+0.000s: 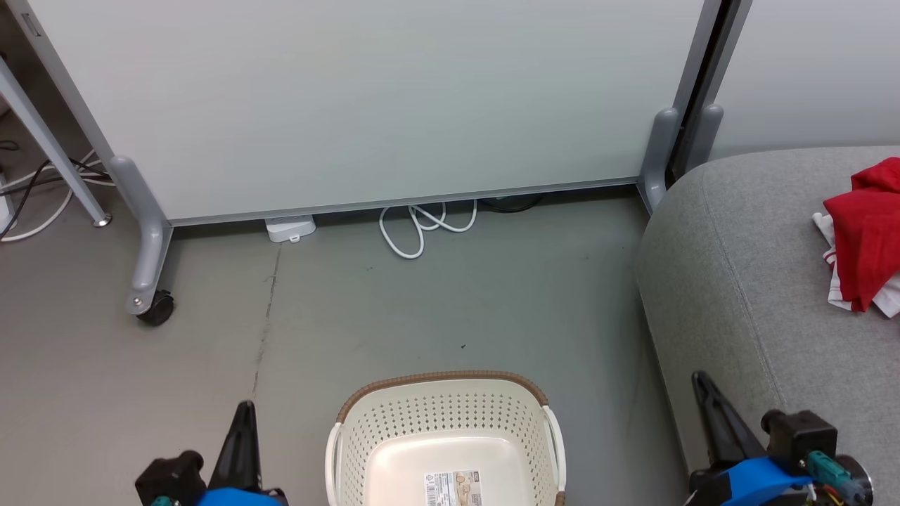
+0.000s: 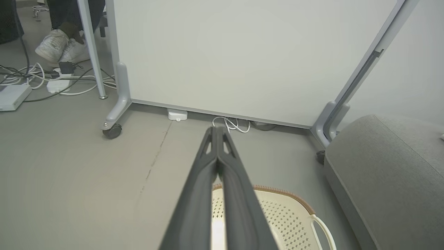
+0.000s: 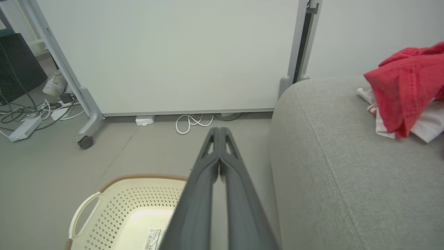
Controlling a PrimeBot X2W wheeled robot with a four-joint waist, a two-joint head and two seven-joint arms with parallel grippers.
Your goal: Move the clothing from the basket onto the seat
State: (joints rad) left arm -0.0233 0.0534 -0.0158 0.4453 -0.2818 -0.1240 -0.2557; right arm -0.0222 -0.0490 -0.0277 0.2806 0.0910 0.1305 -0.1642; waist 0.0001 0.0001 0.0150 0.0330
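Note:
The cream basket point(image 1: 365, 422) with a brown rim sits on the floor at the bottom centre, holding nothing but a label on its base; its rim point(image 2: 298, 203) and wall point(image 3: 138, 201) appear in both wrist views too. The red clothing point(image 1: 868, 235) with white trim lies in a heap on the grey seat point(image 1: 738, 281) at the right, also seen as clothing point(image 3: 402, 90) on the seat point(image 3: 347, 156). My left gripper point(image 1: 246, 406) is shut left of the basket, fingers pressed together point(image 2: 215, 129). My right gripper point(image 1: 697, 376) is shut beside the seat's front edge, tips together point(image 3: 219, 129).
A wheeled white partition point(image 1: 365, 105) stands behind the basket, with a caster point(image 1: 156, 308) at the left. White cable point(image 1: 422, 225) loops under it. A person's shoes point(image 2: 59, 45) and power strips with cables point(image 2: 34, 80) lie beyond its left end. Grey floor point(image 1: 457, 302) lies between.

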